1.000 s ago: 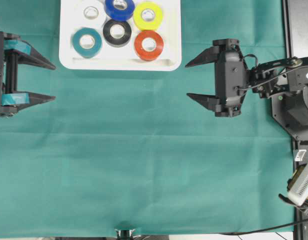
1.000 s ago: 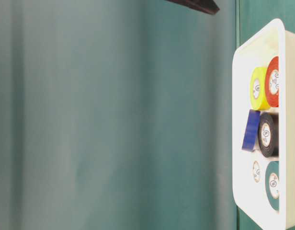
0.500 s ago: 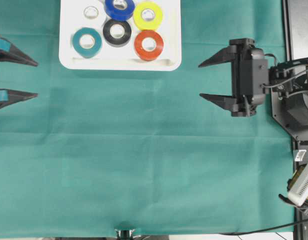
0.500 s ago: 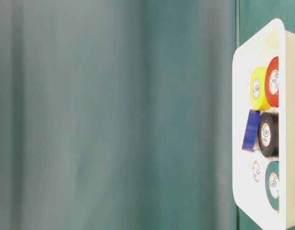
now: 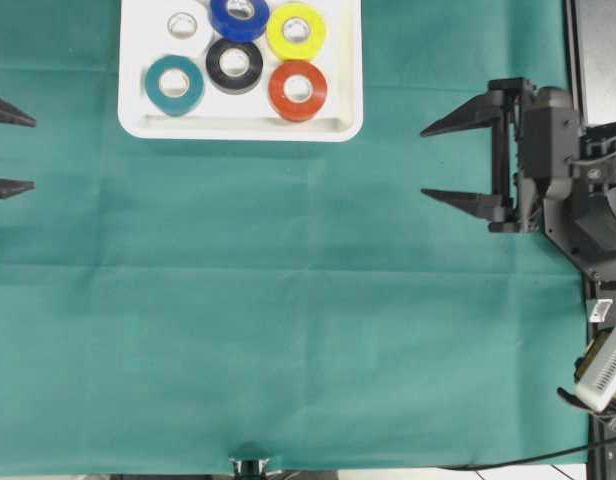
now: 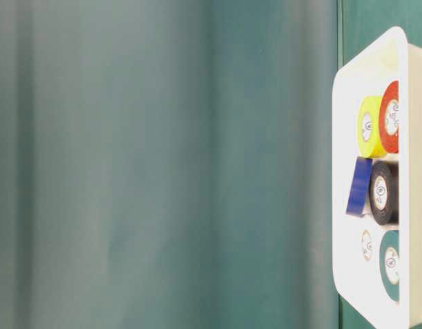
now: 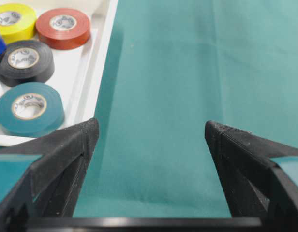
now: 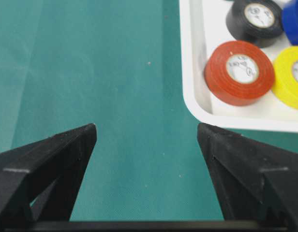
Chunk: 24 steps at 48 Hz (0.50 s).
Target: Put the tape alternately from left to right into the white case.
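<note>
Left hand [image 5: 3, 142] is wide open w/ nothing in it, at the desk's left edge. Right hand [image 5: 435, 160] is wide open too, empty, far right. All six tape rolls [image 5: 235, 66] sit in the white case [image 5: 338, 128]. No roll is left on the green cloth [image 5: 288, 300], so the job looks done. Core labels are too small to read.
</note>
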### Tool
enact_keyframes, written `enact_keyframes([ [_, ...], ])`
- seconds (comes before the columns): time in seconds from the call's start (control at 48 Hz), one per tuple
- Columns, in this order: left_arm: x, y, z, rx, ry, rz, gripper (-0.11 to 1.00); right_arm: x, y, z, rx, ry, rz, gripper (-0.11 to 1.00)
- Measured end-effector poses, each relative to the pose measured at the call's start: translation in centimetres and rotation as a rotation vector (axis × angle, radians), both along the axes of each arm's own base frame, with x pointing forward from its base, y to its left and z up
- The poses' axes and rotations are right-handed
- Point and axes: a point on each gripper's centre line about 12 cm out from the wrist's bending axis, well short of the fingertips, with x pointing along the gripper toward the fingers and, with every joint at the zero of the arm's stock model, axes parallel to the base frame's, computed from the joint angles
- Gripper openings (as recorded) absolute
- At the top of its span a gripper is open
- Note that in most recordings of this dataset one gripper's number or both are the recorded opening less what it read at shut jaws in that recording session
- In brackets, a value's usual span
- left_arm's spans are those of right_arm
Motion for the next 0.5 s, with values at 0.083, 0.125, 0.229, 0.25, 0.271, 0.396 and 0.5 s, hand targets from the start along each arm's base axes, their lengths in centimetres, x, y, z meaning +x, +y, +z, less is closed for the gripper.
enact_keyframes([
  [0.083, -0.1, 0.0, 0.0, 0.002, -0.006, 0.0, 0.99, -0.6, -0.1, 0.1, 0.001, -0.02, -0.007, 0.82],
  [0.125, -0.2, 0.0, 0.0, 0.002, -0.006, 0.0, 0.99, -0.9, -0.2, 0.2, -0.001, -0.031, -0.01, 0.82],
  [0.229, -0.2, 0.0, -0.1, 0.003, -0.004, -0.001, 0.99, -1.7, -0.2, 0.4, 0.001, -0.07, -0.014, 0.82],
  [0.25, -0.2, 0.0, -0.1, 0.005, -0.004, -0.001, 0.99, -1.9, -0.2, 0.5, 0.001, -0.077, -0.016, 0.82],
  [0.271, -0.2, 0.0, -0.1, 0.005, -0.003, -0.001, 0.99, -2.0, -0.2, 0.5, 0.0, -0.083, -0.015, 0.82],
  [0.396, -0.2, 0.0, -0.1, 0.004, 0.0, -0.001, 0.99, -2.9, -0.3, 0.6, 0.0, -0.12, -0.021, 0.82],
  [0.5, -0.3, 0.0, -0.2, 0.006, 0.005, -0.002, 0.99, -3.4, -0.3, 0.3, 0.001, -0.131, -0.024, 0.82],
])
